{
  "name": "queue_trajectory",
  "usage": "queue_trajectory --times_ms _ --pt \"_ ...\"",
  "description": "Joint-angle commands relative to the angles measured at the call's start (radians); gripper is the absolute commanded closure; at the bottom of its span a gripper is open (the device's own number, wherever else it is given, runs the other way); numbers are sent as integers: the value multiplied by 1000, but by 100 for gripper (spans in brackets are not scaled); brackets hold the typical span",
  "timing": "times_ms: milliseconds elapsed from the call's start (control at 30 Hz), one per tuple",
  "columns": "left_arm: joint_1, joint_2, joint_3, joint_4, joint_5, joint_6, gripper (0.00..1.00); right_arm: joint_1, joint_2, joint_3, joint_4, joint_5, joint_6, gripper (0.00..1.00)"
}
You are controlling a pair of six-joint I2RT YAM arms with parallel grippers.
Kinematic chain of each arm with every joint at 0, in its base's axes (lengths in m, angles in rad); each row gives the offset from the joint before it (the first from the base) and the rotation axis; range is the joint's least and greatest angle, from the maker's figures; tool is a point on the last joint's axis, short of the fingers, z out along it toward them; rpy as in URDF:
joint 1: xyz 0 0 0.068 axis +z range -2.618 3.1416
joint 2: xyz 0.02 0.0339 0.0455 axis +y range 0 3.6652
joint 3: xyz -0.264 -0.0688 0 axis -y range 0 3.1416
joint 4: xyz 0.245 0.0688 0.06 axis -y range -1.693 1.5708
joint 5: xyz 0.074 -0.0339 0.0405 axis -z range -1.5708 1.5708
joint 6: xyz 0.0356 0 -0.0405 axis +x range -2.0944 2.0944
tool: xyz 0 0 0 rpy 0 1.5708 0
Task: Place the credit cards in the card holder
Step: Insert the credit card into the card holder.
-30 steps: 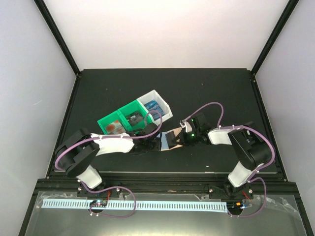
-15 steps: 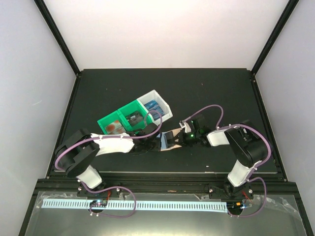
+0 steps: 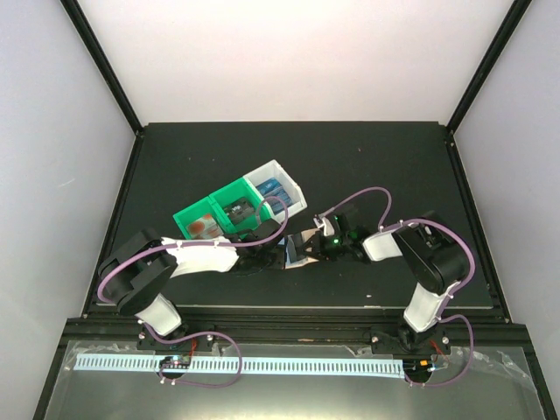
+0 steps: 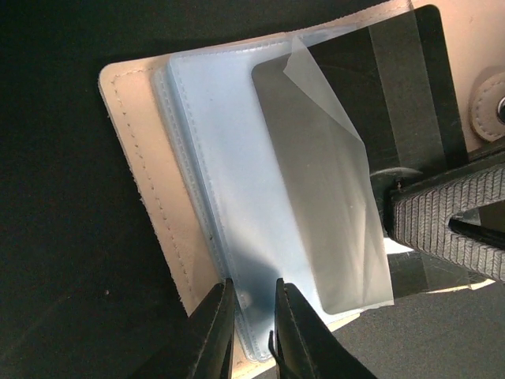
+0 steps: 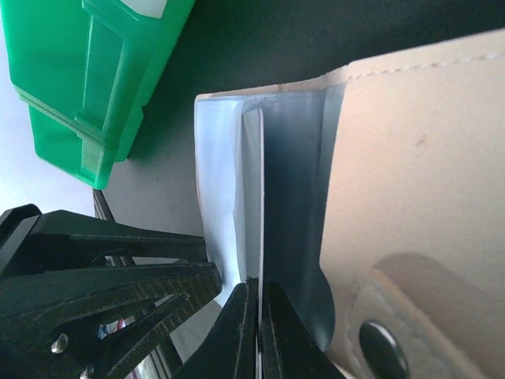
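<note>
While the right end effector [image 5: 256,316] pinches a dark card [image 4: 347,150] (half-sleeved), the card holder [image 4: 170,229] lies open.

The right gripper's two black fingertips [image 5: 259,320] pinch the near edge of a thin card [image 5: 259,197] seen edge-on — it stands among the clear plastic sleeves [image 5: 225,181] of the tan leather card holder [image 5: 410,174], whose snap tab [image 5: 387,339] lies at lower right. A green plastic bin [image 5: 95,79] sits upper left — the other arm's black ribbed gripper [image 5: 95,292] is at lower left.

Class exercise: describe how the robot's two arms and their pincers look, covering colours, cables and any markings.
Both arms have black joints and white link covers, with purple cables looping along them. The left pincer and right pincer have black fingers; ribbed grip texture shows on the pads. A green light glows near the right wrist.
</note>
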Motion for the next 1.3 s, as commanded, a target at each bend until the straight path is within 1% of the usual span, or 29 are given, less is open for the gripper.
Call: queue_trajectory --times_ms 0,100,300,400,500,667,900,1033,1267 --pt "-9 1 -12 9 -22 -9 83 25 -6 11 -49 54 3 93" --pt "-8 -4 -15 10 -23 -7 83 28 -43 19 -113 100 -16 84" --pt "-8 -13 -20 17 -22 -7 83 43 -124 58 -267 208 -55 56" --pt "-9 -17 -22 23 -12 -6 83 60 -135 87 -326 251 -65 48" --pt "-8 -17 -25 28 -8 -8 83 87 -135 125 -410 326 -79 46" --pt "-8 -17 -32 35 -6 -13 83 137 -111 194 -521 419 -104 45" --pt "-8 -11 -40 47 -2 -17 83 208 -63 263 -573 438 -149 45" --pt "-8 -21 -44 47 -7 -20 82 219 -56 276 -575 439 -170 46" --pt "-8 -84 -60 43 -32 -20 78 219 -116 299 -647 577 -185 46"
